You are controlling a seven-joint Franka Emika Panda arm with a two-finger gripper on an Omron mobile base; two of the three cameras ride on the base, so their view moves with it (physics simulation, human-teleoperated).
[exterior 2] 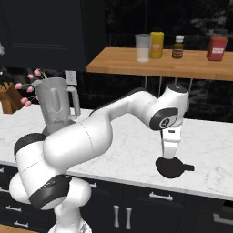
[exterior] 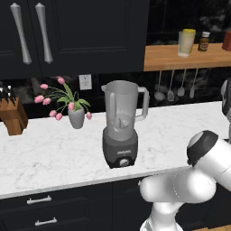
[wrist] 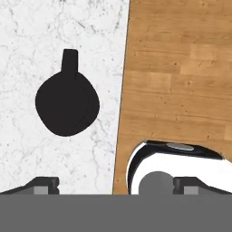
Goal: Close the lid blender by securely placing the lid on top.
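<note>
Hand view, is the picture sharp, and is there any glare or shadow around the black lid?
Hand view: crisp, evenly lit, no glare; the lid reads as a flat black shape on the marble counter with no visible shadow. Right base view: the lid looks equally flat black, below the open gripper.

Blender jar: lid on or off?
Off. The blender jar's rim is open, and the lid lies flat on the counter, below the open hand.

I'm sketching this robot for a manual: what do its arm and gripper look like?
The arm is glossy white, built of thick rounded segments with black bands and dark grey round caps at the joints. The gripper has a white, narrow hand; its two small finger tips are dark, blocky and squared. No cables show.
</note>
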